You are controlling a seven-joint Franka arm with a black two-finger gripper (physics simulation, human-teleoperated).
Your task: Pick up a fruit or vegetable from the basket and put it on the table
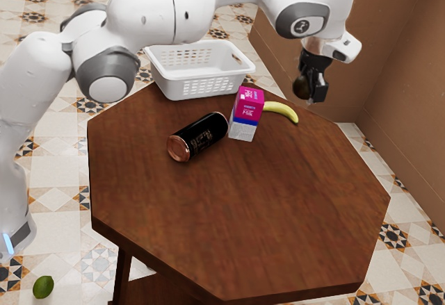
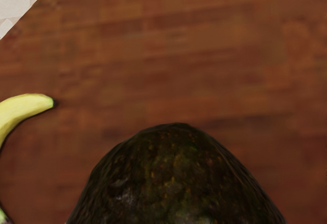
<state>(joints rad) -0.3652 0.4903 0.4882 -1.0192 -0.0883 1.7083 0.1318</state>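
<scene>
The gripper [image 1: 315, 95] grasps a dark avocado [image 1: 301, 87] in the air, to the exterior view's right of the banana [image 1: 281, 111]; the milk carton [image 1: 246, 114] stands just beside the banana, while the white basket [image 1: 201, 86] sits to the exterior view's left of it

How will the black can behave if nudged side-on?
Likely to roll: the can is round and lies on its side, with bare table along its flank. Probably stiff, as its wall looks straight and undented. Possibly slippery too, given the smooth surface and shiny copper end.
</scene>
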